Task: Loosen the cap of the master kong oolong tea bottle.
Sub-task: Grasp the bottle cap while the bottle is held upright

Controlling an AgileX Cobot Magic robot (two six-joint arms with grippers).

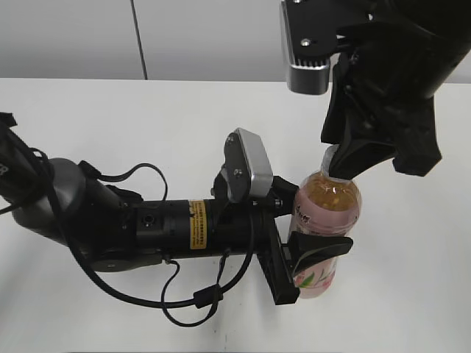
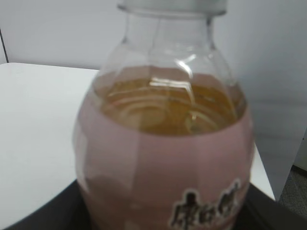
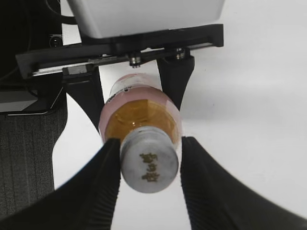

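Observation:
The master kong oolong tea bottle (image 1: 327, 202) stands upright on the white table, with amber tea and a pink label; it fills the left wrist view (image 2: 165, 158). My left gripper (image 1: 313, 254) is shut on the bottle's body, its dark jaws on both sides (image 2: 163, 220). The white cap (image 3: 148, 165) with a small dark logo sits between the fingers of my right gripper (image 3: 151, 143), which comes down from above (image 1: 353, 158). The left finger touches the cap and a narrow gap shows at the right finger, so this gripper is open. In the exterior view the cap (image 1: 329, 157) is mostly hidden.
The white table (image 1: 147, 118) stretches to the left and behind. My left arm lies low across the table's front left with loose black cables (image 1: 184, 294). A dark floor shows past the table's edge (image 3: 29, 158).

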